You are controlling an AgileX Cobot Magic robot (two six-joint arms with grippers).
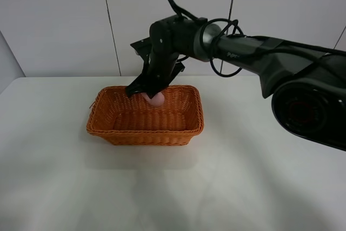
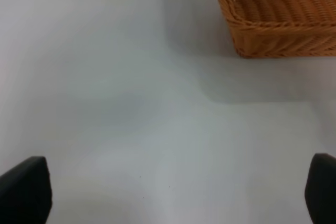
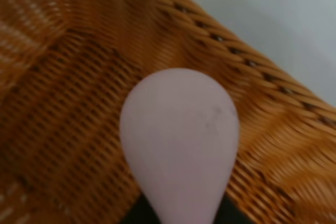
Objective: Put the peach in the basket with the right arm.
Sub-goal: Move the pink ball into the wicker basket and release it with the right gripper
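Note:
The pink peach (image 1: pixel 157 99) hangs just above the inside of the orange-brown wicker basket (image 1: pixel 146 131), near its far wall. My right gripper (image 1: pixel 147 93) is shut on the peach, with the right arm (image 1: pixel 243 52) reaching in from the right across the middle. In the right wrist view the peach (image 3: pixel 181 140) fills the centre, over the basket's woven wall (image 3: pixel 63 129) and braided rim; only dark slivers of the fingers show beneath it. My left gripper (image 2: pixel 173 192) is open over bare table, with the basket's corner (image 2: pixel 278 19) ahead of it.
The white table (image 1: pixel 243 177) stretches around the basket on all sides. A pale panelled wall (image 1: pixel 54 20) stands behind the table. The left arm is out of the exterior high view.

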